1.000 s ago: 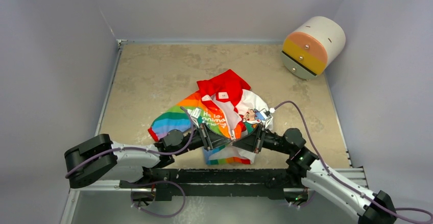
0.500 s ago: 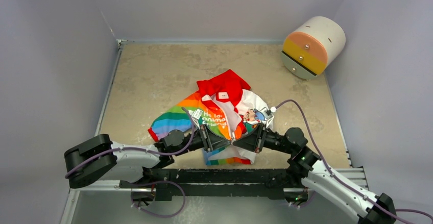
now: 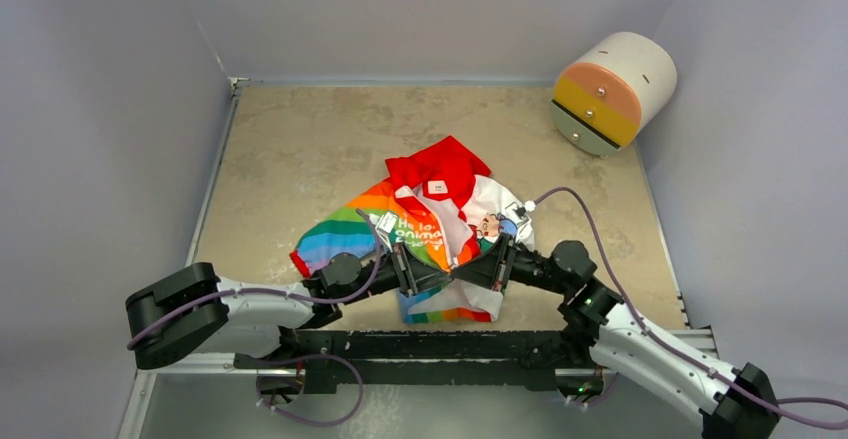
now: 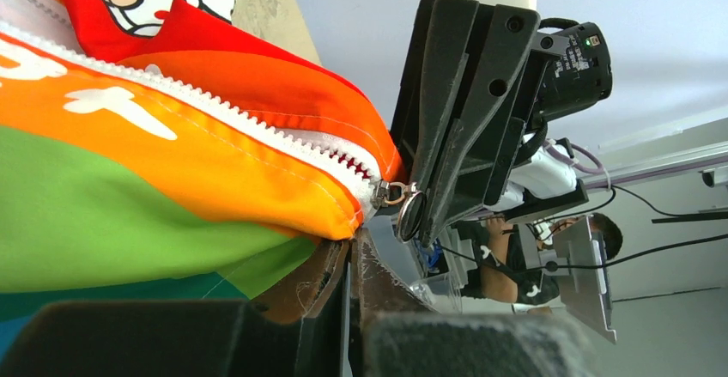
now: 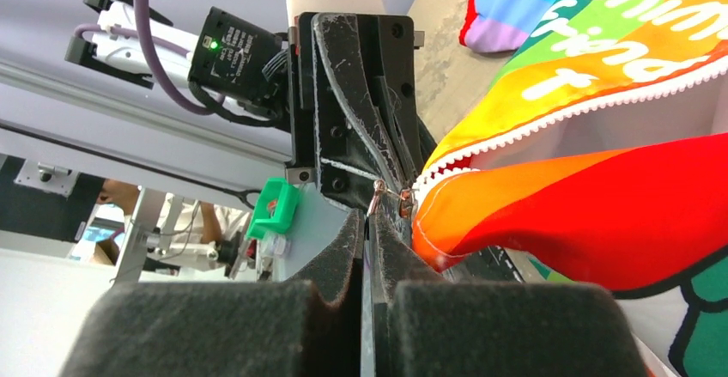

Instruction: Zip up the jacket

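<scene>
Both grippers meet at the hem. The left gripper [image 4: 352,291] is clenched on the jacket [image 3: 430,214], and the right gripper [image 5: 371,240] is pinching the pull [image 4: 409,212]. The zip [image 4: 215,111] runs away from them, toward the hood [image 3: 440,167].

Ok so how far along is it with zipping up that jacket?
Done: both sides of the jacket look joined at the slider, at its bottom end. In hand: the left tool pinches the jacket's bottom edge, and the right tool is shut on the ring pull. Left: nearly the whole run; above the slider the teeth gape apart.
</scene>
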